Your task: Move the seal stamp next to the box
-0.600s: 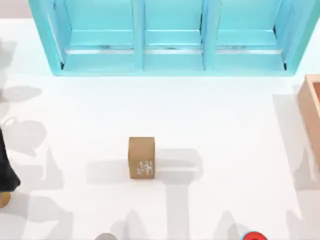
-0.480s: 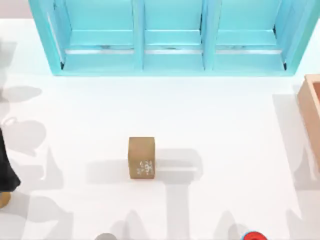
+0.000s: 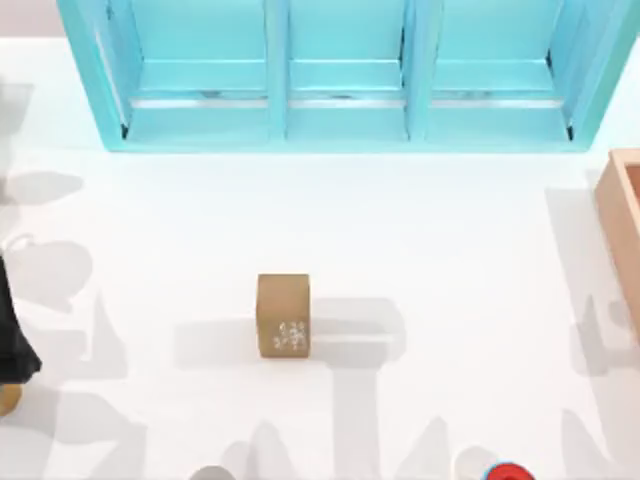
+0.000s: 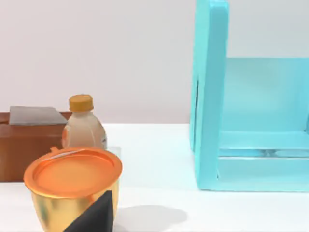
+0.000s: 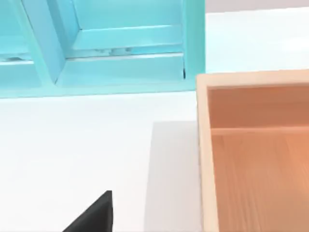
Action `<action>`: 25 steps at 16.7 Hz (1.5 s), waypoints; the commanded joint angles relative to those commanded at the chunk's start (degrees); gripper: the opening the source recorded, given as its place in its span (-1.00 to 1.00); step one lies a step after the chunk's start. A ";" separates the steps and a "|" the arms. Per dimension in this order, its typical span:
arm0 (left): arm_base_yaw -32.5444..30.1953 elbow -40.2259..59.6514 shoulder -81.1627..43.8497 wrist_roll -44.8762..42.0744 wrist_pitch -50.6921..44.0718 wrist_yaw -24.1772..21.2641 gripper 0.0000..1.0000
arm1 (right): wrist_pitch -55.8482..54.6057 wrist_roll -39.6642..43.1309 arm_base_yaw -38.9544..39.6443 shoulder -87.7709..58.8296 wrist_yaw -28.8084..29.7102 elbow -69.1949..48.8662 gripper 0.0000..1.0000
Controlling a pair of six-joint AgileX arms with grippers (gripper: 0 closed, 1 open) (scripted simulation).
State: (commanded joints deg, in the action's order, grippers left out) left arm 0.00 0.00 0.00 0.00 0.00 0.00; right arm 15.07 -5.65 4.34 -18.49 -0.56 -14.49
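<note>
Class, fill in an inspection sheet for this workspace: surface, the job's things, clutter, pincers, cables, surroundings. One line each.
Surface: white table, with grey shadows on it.
Job's things: seal stamp alone near the middle, pale carved marks showing; box at the right edge, far from the stamp, its inside bare where visible.
Clutter: red-and-blue round thing at the near edge; gold cup with orange lid, juice bottle and brown block in the left wrist view.
Pincers: a dark part of the left arm at the left edge; fingers not judged.
Cables: nothing seen.
Surroundings: turquoise shelf unit along the far side.
</note>
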 joint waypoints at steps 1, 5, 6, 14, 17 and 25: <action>0.00 0.00 0.00 0.00 0.00 0.00 1.00 | 3.48 -1.20 0.96 -4.57 -0.24 -3.91 1.00; 0.00 0.00 0.00 0.00 0.00 0.00 1.00 | 17.86 -6.08 5.51 -26.98 -1.68 -24.00 1.00; 0.00 0.00 0.00 0.00 0.00 0.00 1.00 | 21.11 -7.24 6.81 -33.07 -2.03 -30.06 1.00; 0.00 0.00 0.00 0.00 0.00 0.00 1.00 | 39.34 -16.09 16.92 -68.26 -2.47 -68.03 1.00; 0.00 0.00 0.00 0.00 0.00 0.00 1.00 | 46.43 -19.30 21.25 -77.02 -2.03 -76.23 1.00; 0.00 0.00 0.00 0.00 0.00 0.00 1.00 | 65.49 -30.94 32.92 -106.93 -3.26 -104.63 1.00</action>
State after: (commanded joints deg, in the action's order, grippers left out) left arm 0.00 0.00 0.00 0.00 0.00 0.00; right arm 80.55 -36.59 37.26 -125.42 -3.83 -119.13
